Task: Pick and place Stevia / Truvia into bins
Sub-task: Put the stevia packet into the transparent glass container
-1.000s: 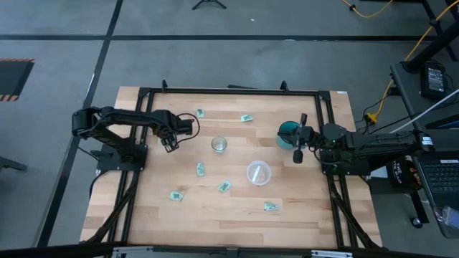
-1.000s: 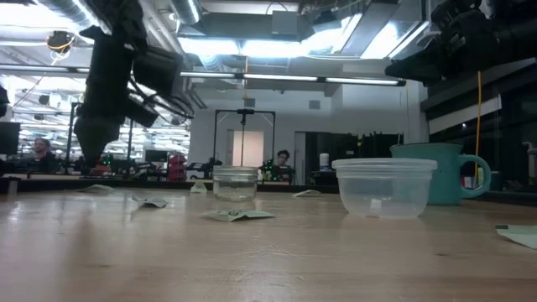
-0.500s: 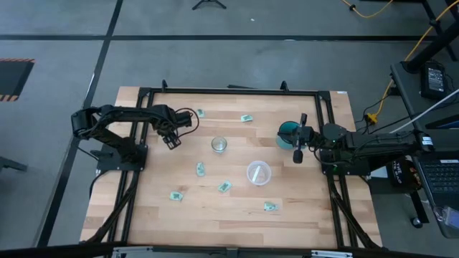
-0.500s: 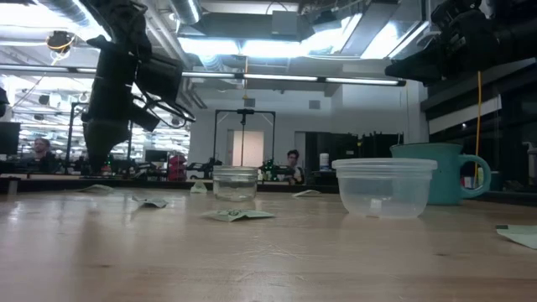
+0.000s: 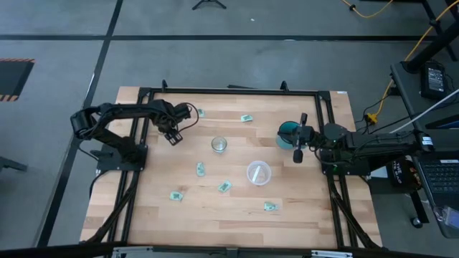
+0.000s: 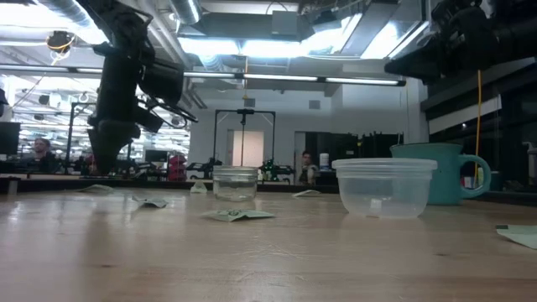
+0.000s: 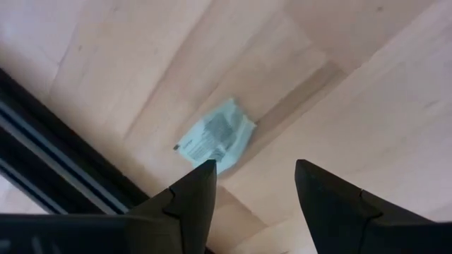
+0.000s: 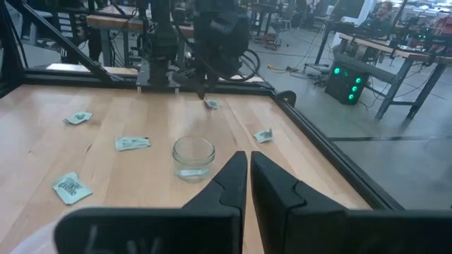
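Seven small, flat, light green and white paper sweetener packets (image 5: 201, 169) lie scattered on the pale wooden table (image 5: 143, 208), none yet in the small clear glass jar (image 5: 219, 145) or the wider translucent plastic cup (image 5: 258, 173). I hold the left gripper (image 7: 251, 187) released above the far-corner packet (image 7: 215, 138) beside the black frame rail (image 7: 42, 176), so I judge this the approach step. Next: a straight descent, then closing on thin, crinkled paper; the right gripper (image 8: 248, 173) waits clenched near the teal mug (image 5: 287, 131).

arms: dark, jointed | cables: black loops at wrist | end effector (image 7: 251, 194): two dark tapered fingers
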`<action>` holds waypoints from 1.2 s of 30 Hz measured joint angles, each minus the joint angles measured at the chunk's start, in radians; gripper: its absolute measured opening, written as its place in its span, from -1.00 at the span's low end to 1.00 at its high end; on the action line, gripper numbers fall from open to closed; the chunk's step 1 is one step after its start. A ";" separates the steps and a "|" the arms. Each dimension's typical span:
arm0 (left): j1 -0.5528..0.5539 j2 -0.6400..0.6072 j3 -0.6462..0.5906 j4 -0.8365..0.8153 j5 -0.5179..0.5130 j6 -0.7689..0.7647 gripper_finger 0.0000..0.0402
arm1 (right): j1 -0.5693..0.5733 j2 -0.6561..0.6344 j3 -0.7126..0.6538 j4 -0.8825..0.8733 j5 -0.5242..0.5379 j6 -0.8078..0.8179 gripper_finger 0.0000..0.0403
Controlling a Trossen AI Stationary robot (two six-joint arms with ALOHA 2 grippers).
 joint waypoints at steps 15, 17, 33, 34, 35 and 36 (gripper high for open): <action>0.054 0.000 0.034 0.082 0.019 0.208 -0.07 | 0.000 0.001 0.000 0.022 0.000 0.001 -0.87; 0.059 0.007 0.034 0.082 0.031 0.224 -0.07 | 0.000 0.001 0.000 0.022 0.000 0.001 -0.87; 0.059 0.181 0.035 0.024 0.025 0.397 -0.07 | 0.000 0.001 0.000 0.020 0.000 0.001 -0.87; 0.059 0.181 0.035 0.005 0.007 0.400 -0.07 | 0.000 0.001 0.000 0.020 0.000 0.001 -0.87; 0.059 0.181 0.035 -0.014 -0.011 0.400 -0.07 | 0.000 0.001 0.000 0.020 0.000 0.001 -0.87; 0.059 0.180 0.035 -0.029 -0.025 0.400 -0.07 | 0.000 0.001 0.000 0.020 0.000 0.001 -0.87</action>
